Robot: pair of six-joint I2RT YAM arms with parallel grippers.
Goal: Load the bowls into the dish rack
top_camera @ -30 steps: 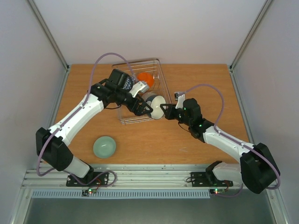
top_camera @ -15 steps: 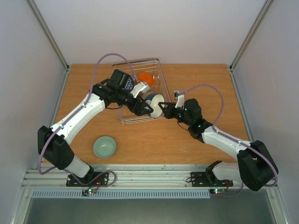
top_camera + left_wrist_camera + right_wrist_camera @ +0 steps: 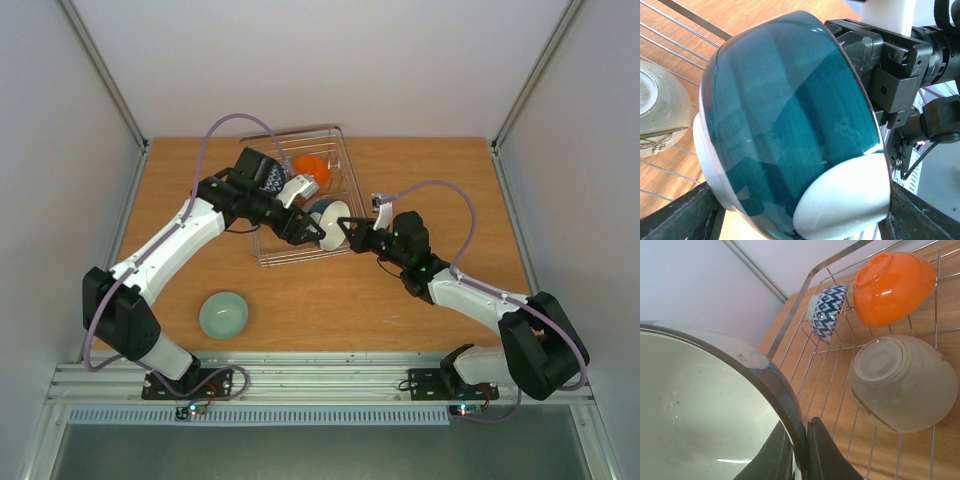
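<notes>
My right gripper (image 3: 349,234) is shut on the rim of the teal-banded white bowl (image 3: 328,221) and holds it on edge over the near right part of the dish rack (image 3: 342,158). The right wrist view shows its white inside (image 3: 700,410) with the fingers (image 3: 822,455) pinching the rim. My left gripper (image 3: 303,229) has closed too, its fingers (image 3: 685,215) gripping the bowl's teal outside (image 3: 790,115). In the rack stand an orange bowl (image 3: 895,287), a blue-patterned bowl (image 3: 827,312) and a beige bowl (image 3: 902,385). A pale green bowl (image 3: 223,315) sits on the table, near left.
The rack stands at the back middle of the wooden table (image 3: 440,180). Both arms meet over its near right corner. Grey walls (image 3: 60,150) close in the sides and a metal rail (image 3: 320,380) runs along the near edge.
My right gripper has held the teal-banded bowl nearly still while the left gripper's fingers closed on it. The left arm has barely moved.
</notes>
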